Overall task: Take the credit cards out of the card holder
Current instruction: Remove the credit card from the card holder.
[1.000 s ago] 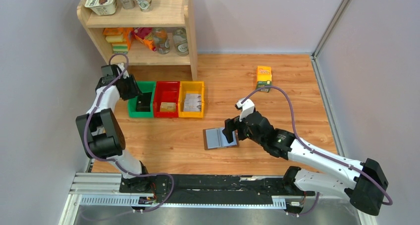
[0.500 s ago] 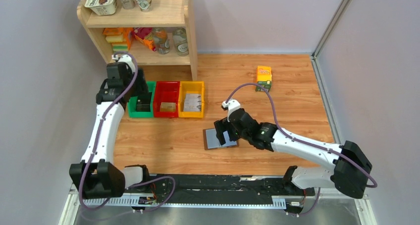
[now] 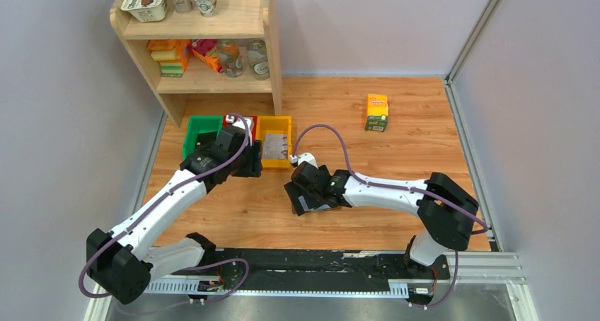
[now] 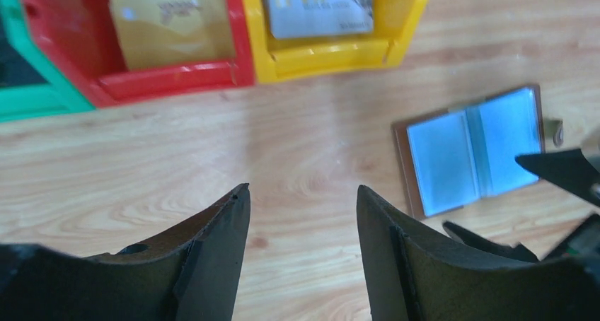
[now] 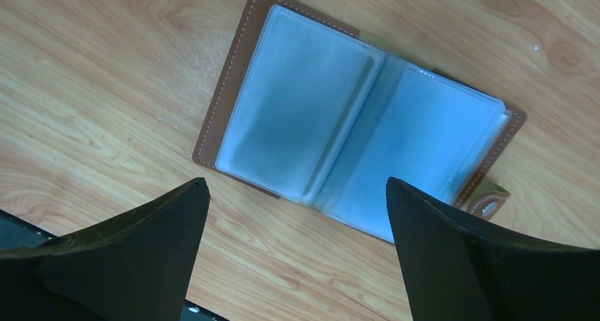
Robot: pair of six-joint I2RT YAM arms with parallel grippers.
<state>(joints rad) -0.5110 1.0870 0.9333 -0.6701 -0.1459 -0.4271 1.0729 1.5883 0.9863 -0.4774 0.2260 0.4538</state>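
Brown leather card holder (image 5: 361, 123) lies open and flat on the wooden counter (image 3: 396, 158), at the centre of the overhead view. Its two pale blue clear sleeves face up. A small clasp tab (image 5: 488, 197) projects from its lower right corner in the right wrist view.

Right jaws: spread wide, directly above the holder, one finger over the right-hand page and the other just off the holder's edge, gripping nothing. In the overhead view the right arm covers most of the holder.

Left jaws: apart, nothing between them, over bare counter below the bins. The holder sits to their right in the left wrist view.

Three plastic bins stand touching in a row, upper left of centre overhead: green bin (image 3: 200, 129), red bin (image 4: 177, 77), yellow bin (image 4: 332, 52). A gold card (image 4: 170, 24) lies in the red bin; a silver card (image 4: 322, 6) marked VIP lies in the yellow bin. Contents of the green bin cannot be made out.

An orange-green carton (image 3: 376, 112) stands well apart at upper right. A wooden shelf (image 3: 212, 38) with jars and tubs occupies the upper left.
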